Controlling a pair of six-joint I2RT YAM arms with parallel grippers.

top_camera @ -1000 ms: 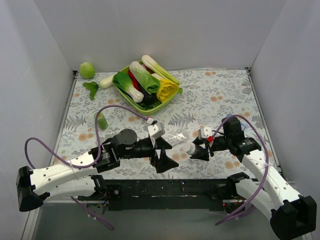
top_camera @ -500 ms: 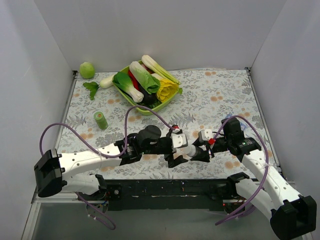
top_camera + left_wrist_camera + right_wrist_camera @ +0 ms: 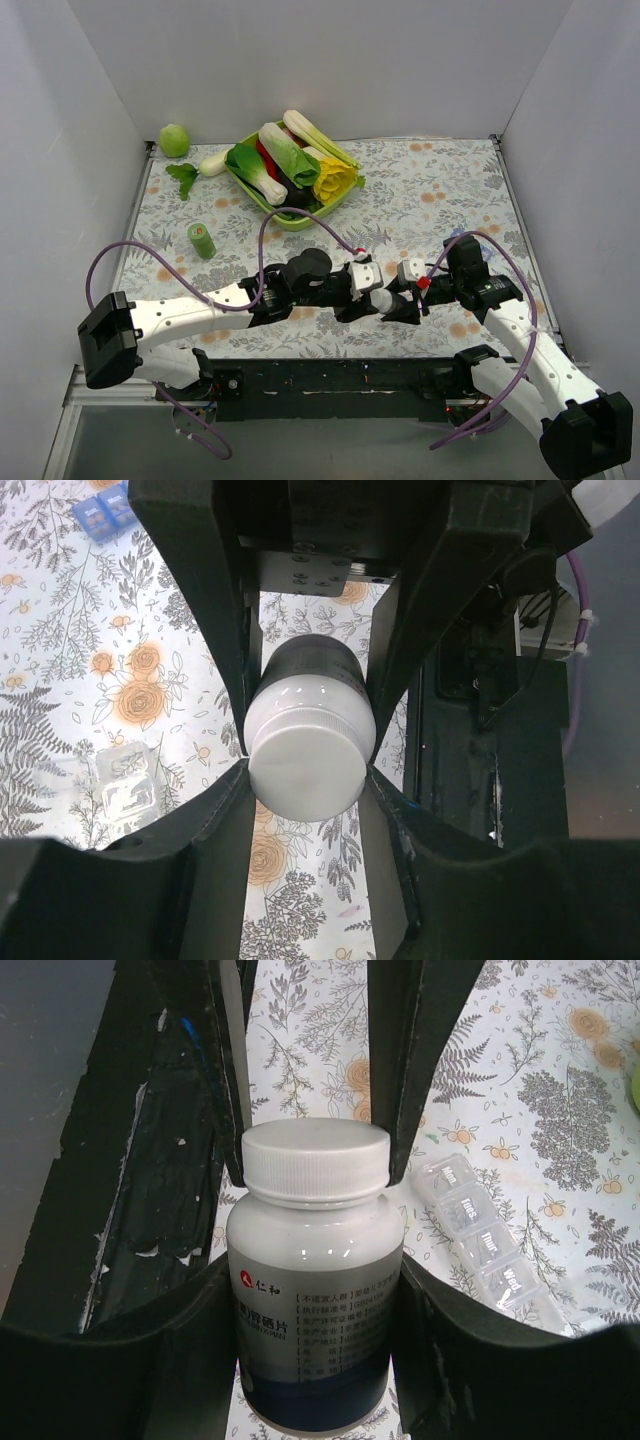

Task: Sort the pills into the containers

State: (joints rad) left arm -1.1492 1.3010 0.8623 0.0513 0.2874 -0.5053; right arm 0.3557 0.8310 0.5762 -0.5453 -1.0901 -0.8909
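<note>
A white pill bottle [image 3: 315,1290] with a dark-banded label lies between both arms well above the table [image 3: 381,298]. My right gripper [image 3: 315,1305] is shut on its body. My left gripper [image 3: 308,772] is shut on its white cap [image 3: 308,748], one finger on each side, and reaches in from the left [image 3: 363,300]. The clear pill-organiser strip [image 3: 482,1243], its lids marked with day names, lies on the floral cloth beside the bottle [image 3: 122,792]. No loose pills show.
A green tray [image 3: 262,197] of toy vegetables stands at the back, with a green ball [image 3: 174,139] in the far left corner. A small green bottle [image 3: 202,240] stands on the left. Blue packets [image 3: 100,510] lie near the right arm.
My left arm has swung right to the bottle and its open jaws have shut on the cap. The right arm and the bottle have stayed put.
</note>
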